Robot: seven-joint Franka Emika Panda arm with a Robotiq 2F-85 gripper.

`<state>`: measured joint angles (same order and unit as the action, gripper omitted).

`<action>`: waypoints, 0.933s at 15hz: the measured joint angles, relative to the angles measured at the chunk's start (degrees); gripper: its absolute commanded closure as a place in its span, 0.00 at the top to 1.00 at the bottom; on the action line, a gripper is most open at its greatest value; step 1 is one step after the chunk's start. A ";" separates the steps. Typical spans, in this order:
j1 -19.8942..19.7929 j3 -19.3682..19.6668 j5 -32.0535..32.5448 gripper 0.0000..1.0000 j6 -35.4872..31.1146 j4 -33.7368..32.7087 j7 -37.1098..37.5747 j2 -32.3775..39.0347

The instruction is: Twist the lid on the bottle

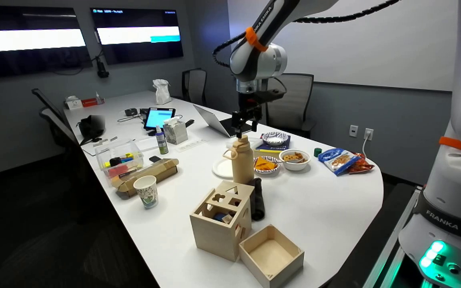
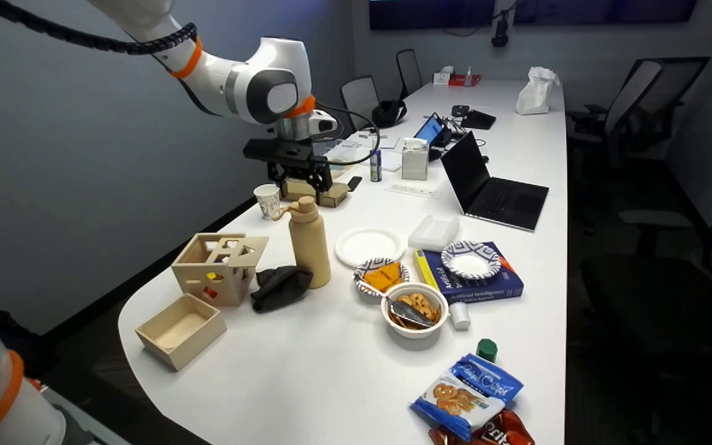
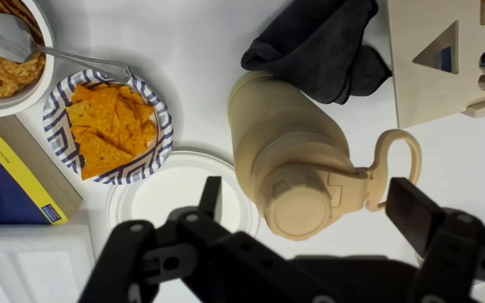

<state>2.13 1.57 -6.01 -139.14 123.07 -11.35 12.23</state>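
Note:
The cream bottle (image 1: pixel 243 168) stands upright on the white table; it also shows in an exterior view (image 2: pixel 310 247) and in the wrist view (image 3: pixel 284 118). Its round cream lid (image 3: pixel 298 212) sits on top, also visible in both exterior views (image 1: pixel 242 139) (image 2: pixel 306 203). A carrying loop (image 3: pixel 377 168) sticks out from the neck to one side. My gripper (image 3: pixel 305 200) is open and empty, pointing down at about the height of the bottle's top. In the wrist view the lid appears between the spread fingers, nearer the left one. The gripper (image 2: pixel 301 193) shows no contact with the lid.
A dark cloth (image 3: pixel 310 50) touches the bottle's base. The wooden shape box (image 2: pixel 217 272) and an open wooden tray (image 2: pixel 181 330) stand near it. A paper plate (image 2: pixel 368 246), chip bowl (image 2: pixel 405 272), cookie bowl (image 2: pixel 415 330) and blue book (image 2: pixel 504 278) lie on the other side.

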 measured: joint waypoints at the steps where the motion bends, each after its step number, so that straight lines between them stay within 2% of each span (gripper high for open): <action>1: -0.13 -0.16 0.05 1.00 0.00 -0.61 0.15 0.68; 6: -0.35 -0.48 0.21 1.00 0.00 -3.36 0.94 3.38; 7: -0.35 -0.52 0.21 0.93 0.00 -3.80 1.03 3.77; 8: -0.35 -0.56 0.21 0.72 0.00 -4.20 1.12 4.14; 10: -0.35 -0.62 0.25 0.68 0.01 -4.77 1.29 4.66; 14: -0.35 -0.67 0.85 0.38 0.03 -5.10 2.27 4.73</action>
<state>1.78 0.90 -5.16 -139.10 117.98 -9.08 16.96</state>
